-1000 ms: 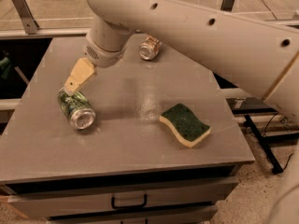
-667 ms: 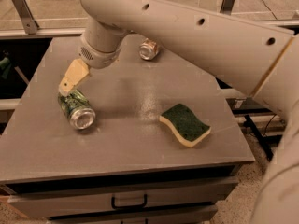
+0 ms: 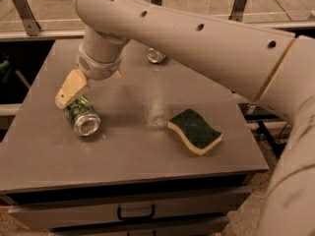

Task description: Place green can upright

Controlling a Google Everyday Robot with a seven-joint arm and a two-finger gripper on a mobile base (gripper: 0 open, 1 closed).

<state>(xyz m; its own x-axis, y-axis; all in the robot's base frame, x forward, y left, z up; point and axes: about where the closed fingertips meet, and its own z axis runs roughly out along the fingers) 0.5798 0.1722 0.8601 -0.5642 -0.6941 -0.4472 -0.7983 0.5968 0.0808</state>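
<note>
The green can (image 3: 81, 116) lies on its side at the left of the grey table (image 3: 138, 151), with its silver end facing the front. My gripper (image 3: 68, 96) hangs from the large white arm (image 3: 187, 38) and sits right above the far end of the can, touching or nearly touching it.
A green-and-yellow sponge (image 3: 195, 130) lies at the right of the table. Another can (image 3: 156, 56) lies at the back, partly hidden behind the arm. The table has a drawer with a handle (image 3: 136, 213) in its front. A dark gap runs along the table's left side.
The gripper has moved left and down, closing in on the far end of the green can. The can, sponge and other can have not moved.
</note>
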